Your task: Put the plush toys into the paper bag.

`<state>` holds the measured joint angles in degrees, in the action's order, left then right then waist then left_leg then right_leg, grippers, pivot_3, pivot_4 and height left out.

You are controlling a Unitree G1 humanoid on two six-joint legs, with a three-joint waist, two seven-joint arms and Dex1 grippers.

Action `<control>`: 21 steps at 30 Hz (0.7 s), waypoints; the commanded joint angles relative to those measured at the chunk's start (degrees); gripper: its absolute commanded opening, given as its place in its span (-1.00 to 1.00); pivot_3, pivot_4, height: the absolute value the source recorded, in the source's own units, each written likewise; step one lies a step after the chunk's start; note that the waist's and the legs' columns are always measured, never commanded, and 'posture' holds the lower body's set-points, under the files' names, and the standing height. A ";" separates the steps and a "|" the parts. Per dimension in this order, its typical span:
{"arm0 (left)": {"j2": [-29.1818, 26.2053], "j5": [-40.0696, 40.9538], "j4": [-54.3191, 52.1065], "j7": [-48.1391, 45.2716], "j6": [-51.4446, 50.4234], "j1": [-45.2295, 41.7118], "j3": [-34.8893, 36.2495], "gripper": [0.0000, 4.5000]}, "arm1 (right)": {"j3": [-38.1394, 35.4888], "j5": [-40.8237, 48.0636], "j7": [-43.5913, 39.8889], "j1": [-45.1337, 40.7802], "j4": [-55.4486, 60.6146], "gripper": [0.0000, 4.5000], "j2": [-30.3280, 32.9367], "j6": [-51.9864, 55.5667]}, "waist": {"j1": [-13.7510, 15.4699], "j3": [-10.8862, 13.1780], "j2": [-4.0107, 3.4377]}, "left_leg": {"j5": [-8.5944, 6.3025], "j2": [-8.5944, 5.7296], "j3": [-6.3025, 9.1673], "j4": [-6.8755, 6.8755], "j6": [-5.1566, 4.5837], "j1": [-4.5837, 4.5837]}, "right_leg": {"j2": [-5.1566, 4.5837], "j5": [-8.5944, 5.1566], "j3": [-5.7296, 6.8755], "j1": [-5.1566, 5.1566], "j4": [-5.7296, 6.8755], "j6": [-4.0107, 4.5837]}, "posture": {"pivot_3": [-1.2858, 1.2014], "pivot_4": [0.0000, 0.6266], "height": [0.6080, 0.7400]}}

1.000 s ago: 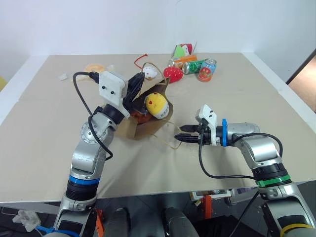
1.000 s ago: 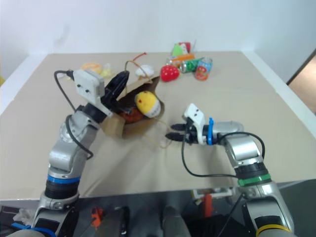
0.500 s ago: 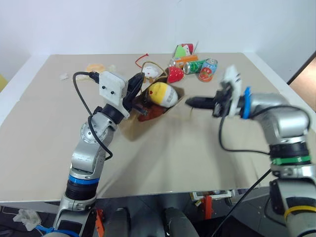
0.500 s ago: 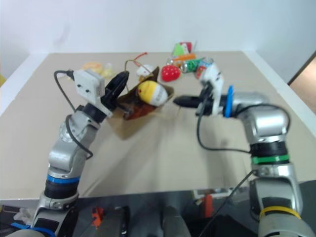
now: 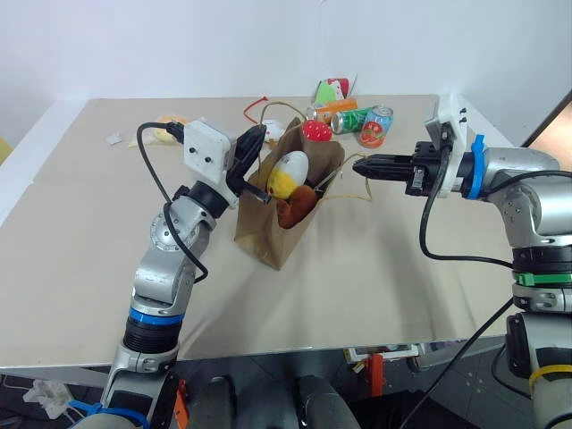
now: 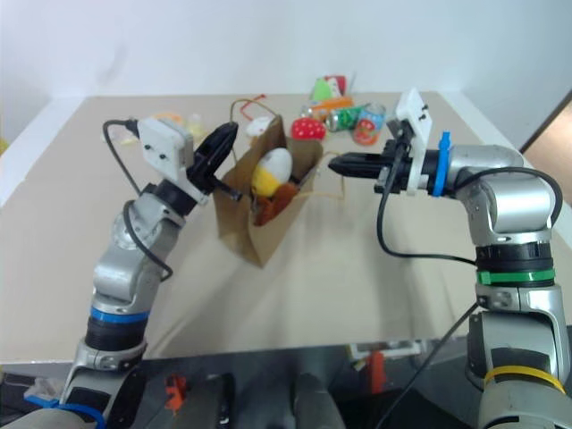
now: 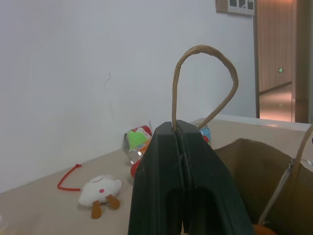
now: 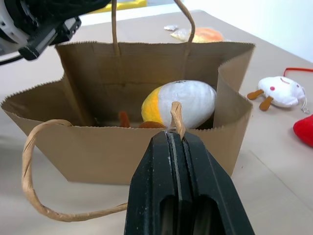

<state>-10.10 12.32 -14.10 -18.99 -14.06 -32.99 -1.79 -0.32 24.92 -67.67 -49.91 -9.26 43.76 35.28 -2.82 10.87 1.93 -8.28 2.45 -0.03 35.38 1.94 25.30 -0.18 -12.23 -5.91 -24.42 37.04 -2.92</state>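
honestly, the paper bag (image 5: 284, 201) stands mid-table, both plush toys (image 5: 292, 185) inside, left gripper (image 5: 254, 146) and right gripper (image 5: 368, 166) each pinched on a cord handle (thin cords); uneven pulling could tip it, spilling them.

Paper bag (image 5: 284, 231): plain brown kraft, tan cord handles (image 7: 203, 78). Egg-shaped plush (image 8: 182, 102): yellow and white. Monkey plush (image 5: 293, 208): brown. Small plush (image 8: 280, 91): white body, orange-brown feet, red marks. Black gripper fingers (image 8: 176, 196). Table (image 5: 89, 232) beige.
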 commanded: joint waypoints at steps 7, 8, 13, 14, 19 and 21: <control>-2.49 0.05 -3.18 -1.58 -0.33 1.92 0.15 -1.00 | -3.34 2.67 1.26 -3.23 -0.86 -0.26 -1.03 1.67 | 0.05 0.00 0.00 | 0.00 -0.01 -0.01 0.01 0.00 0.01 | -0.01 0.00 -0.01 0.01 0.00 0.00 | 0.03 -0.52 1.00; -2.74 0.10 -3.32 -1.73 -0.41 2.11 0.21 -1.00 | -3.63 2.99 0.99 -3.44 -0.98 0.03 -0.62 1.96 | 0.05 0.00 0.00 | 0.00 -0.01 0.00 0.01 0.00 0.01 | -0.01 0.00 -0.01 0.01 0.00 0.01 | 0.03 -0.52 1.00; -3.66 0.16 -4.14 -2.39 -0.51 3.05 0.25 -1.00 | -7.41 5.24 2.14 -4.80 -2.41 0.71 -0.12 3.14 | 0.05 0.00 0.00 | 0.00 0.00 0.00 0.00 0.00 0.01 | -0.01 -0.01 -0.01 0.01 0.00 0.02 | 0.03 -0.52 1.00; -3.78 0.32 -4.27 -2.55 -0.48 3.16 0.33 -1.00 | -8.50 5.57 2.67 -5.26 -3.54 0.71 0.07 3.29 | 0.06 0.00 0.00 | 0.00 0.00 0.00 0.00 0.00 0.01 | -0.01 -0.01 -0.01 0.01 0.00 0.02 | 0.03 -0.52 1.00; -4.39 4.80 -5.82 -5.46 -1.37 3.55 1.79 -1.00 | -9.88 3.90 2.47 -4.39 -7.77 0.71 2.36 0.94 | 0.05 0.00 0.00 | 0.00 -0.01 -0.01 0.01 0.00 0.01 | -0.02 -0.01 -0.01 0.02 0.00 0.02 | 0.03 -0.52 1.00; -5.10 6.55 -6.42 -6.60 -2.14 3.75 2.43 -1.00 | -9.17 2.72 1.48 -3.28 -8.78 0.71 3.50 -0.52 | 0.05 0.00 0.00 | 0.00 -0.01 -0.02 0.01 0.00 0.01 | -0.02 -0.01 -0.01 0.02 0.00 0.03 | 0.03 -0.52 1.00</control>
<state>-14.46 16.79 -17.57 -24.40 -15.86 -29.34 -0.89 -8.63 28.29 -65.11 -53.52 -17.83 45.54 36.70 -2.77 10.87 1.93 -8.28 2.45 -0.05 35.39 1.94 25.31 -0.19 -12.24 -5.92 -24.41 37.04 -2.89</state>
